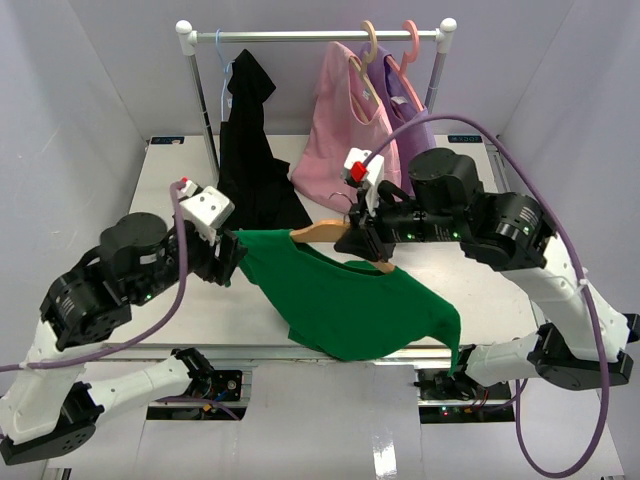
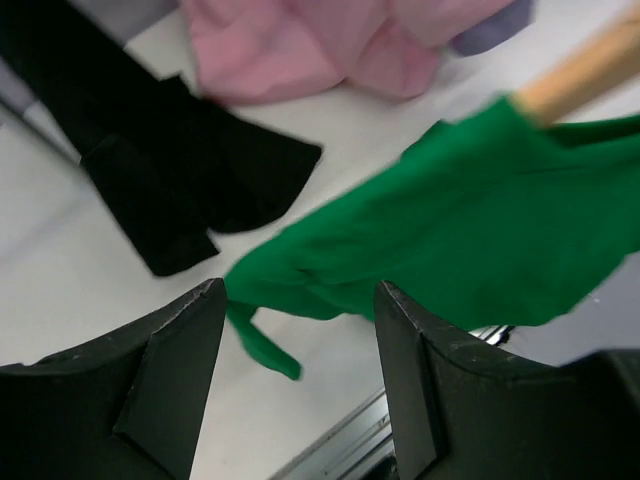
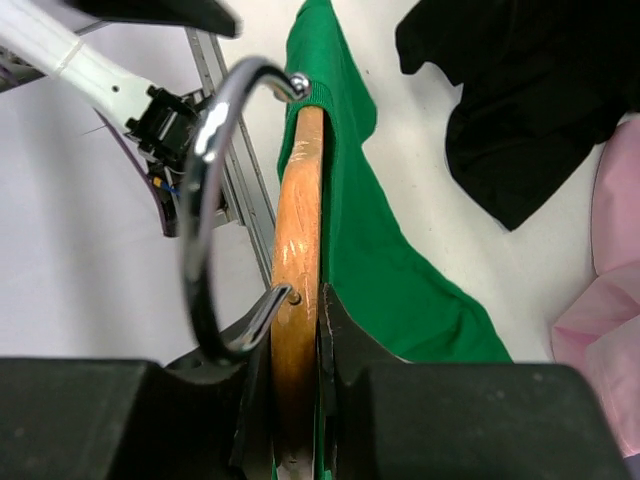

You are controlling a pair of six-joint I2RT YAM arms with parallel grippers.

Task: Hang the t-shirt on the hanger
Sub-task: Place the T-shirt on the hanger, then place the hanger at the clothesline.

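White table (image 1: 500, 300) runs back to a rail (image 1: 300, 36) of hanging garments (image 1: 340, 130); the small labels (image 1: 468, 137) on its far edge are too tiny for me to read. I see my right hand (image 1: 368, 243) clenched on the wooden hanger (image 1: 318, 230) beside its hook, holding it above the table with the green t-shirt (image 1: 350, 300) draped over it, both ends inside the shoulders. My left hand (image 1: 230, 258) is released, fingers wide apart, around the shirt's left edge.

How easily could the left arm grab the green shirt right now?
Probably easily, yes. The left gripper is open, and the edge of the t-shirt is right between its fingers. The right gripper holds the hanger, so the cloth is lifted.
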